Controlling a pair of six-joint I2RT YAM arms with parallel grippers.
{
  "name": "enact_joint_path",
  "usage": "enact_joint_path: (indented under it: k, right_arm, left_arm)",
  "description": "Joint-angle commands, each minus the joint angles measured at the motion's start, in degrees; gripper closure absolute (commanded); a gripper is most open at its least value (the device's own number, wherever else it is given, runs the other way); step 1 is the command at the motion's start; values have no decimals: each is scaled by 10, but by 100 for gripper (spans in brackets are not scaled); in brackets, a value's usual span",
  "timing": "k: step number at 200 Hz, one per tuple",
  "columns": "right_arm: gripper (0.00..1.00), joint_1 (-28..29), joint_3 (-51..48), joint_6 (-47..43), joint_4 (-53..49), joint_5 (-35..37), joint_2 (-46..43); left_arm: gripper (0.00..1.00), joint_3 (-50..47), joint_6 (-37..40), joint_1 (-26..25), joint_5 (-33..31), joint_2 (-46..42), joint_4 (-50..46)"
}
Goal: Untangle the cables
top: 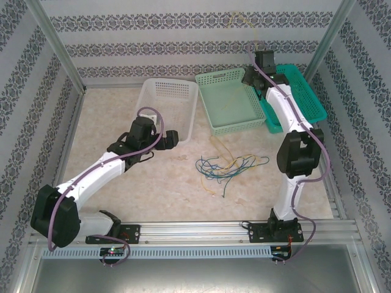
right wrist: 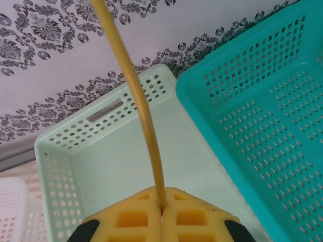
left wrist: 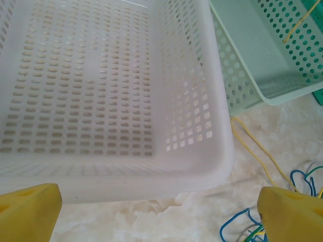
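While my right fingers [right wrist: 154,214] clamp the yellow cable [right wrist: 146,116] above the mint basket [right wrist: 101,166], pulling may tighten the tangled cables [top: 229,166] on the table [top: 153,189]; my left fingers [top: 170,139] stand apart, pinning nothing.

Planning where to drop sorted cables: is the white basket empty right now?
Empty. The white basket has a bare floor and walls; the tangled cables lie outside it on the table.
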Motion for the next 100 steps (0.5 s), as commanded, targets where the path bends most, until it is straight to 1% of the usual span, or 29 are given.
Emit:
enact_joint_path:
  k: [1,24,69,100]
  right_arm:
    - [100,4,8,0,-26,-34,40]
    - [100,-4,21,-13,-31,-3,40]
    - [100,-78,57,-28,-46,-20,-3]
    - [100,-87,41,-102,-48,39,-49]
  left_arm:
    - [0,16,-4,11,-3,15,-20]
    - [0,18,-3,12,-1,15,-17]
    - [0,15,1,13,1,25,-15]
    - [0,15,-7,15,11,43,-3]
